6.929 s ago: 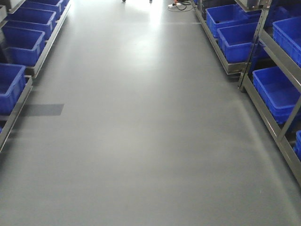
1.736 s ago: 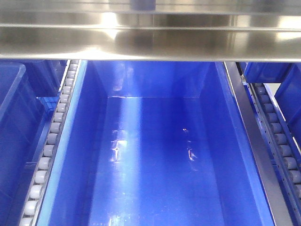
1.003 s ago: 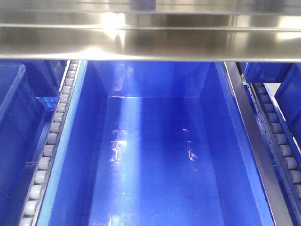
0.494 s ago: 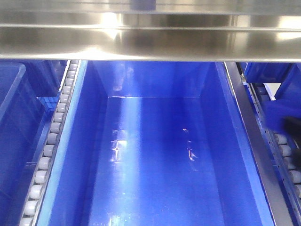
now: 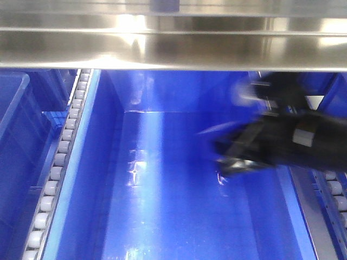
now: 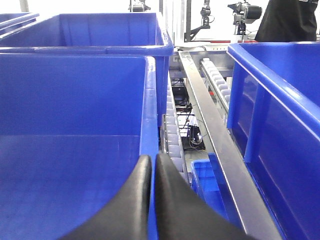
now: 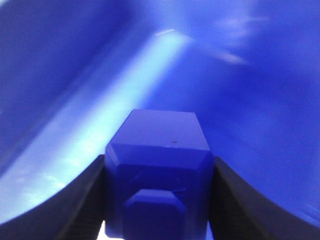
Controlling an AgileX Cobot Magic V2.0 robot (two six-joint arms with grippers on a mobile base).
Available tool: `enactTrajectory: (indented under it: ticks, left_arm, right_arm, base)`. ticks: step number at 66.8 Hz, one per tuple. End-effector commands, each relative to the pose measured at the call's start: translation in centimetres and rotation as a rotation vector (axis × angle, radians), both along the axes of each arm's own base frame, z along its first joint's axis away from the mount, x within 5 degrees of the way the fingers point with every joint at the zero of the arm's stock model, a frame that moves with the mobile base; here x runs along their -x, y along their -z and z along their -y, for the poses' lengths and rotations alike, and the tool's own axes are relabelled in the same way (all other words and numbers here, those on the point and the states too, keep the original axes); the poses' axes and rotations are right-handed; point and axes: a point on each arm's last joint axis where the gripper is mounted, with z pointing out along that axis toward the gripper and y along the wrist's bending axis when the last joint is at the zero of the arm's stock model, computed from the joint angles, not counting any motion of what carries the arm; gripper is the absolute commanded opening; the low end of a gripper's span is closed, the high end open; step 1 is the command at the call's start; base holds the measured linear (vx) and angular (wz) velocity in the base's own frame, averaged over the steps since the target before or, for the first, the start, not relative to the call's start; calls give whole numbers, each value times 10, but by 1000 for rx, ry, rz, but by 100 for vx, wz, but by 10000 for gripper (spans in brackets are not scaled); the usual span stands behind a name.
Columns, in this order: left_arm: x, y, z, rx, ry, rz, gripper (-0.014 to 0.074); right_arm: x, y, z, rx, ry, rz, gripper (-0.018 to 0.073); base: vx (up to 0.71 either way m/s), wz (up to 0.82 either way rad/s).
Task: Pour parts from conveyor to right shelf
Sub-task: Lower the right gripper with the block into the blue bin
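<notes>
Block (image 7: 157, 175) sits pinched between the right gripper (image 5: 238, 157) pads, hanging over the bin (image 5: 162, 216) at three o'clock in the front view, floor directly beneath. Left gripper (image 6: 152, 172), fingers pressed together and empty, hovers by a neighbouring bin's wall.

The right arm (image 5: 282, 143) is smeared by motion blur at the right of the front view; its gripper state cannot be read there. The blue block (image 7: 157, 172) is cut off by the bottom edge of the right wrist view.
</notes>
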Motion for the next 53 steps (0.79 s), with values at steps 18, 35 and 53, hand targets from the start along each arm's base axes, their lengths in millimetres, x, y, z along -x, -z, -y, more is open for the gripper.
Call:
enactTrajectory:
  ticks: [18, 35, 53]
  left_arm:
    - [2, -14, 0, 13, 7, 98, -6]
    - [2, -14, 0, 13, 7, 98, -6]
    - [2, -14, 0, 13, 7, 98, -6]
  right_arm:
    - [-77, 15, -52, 72, 26, -257, 44]
    - [-115, 52, -77, 118, 72, -416, 152]
    - [-133, 68, -84, 162, 120, -468, 431]
  base:
    - [0, 0]
    - [0, 0]
    - [0, 0]
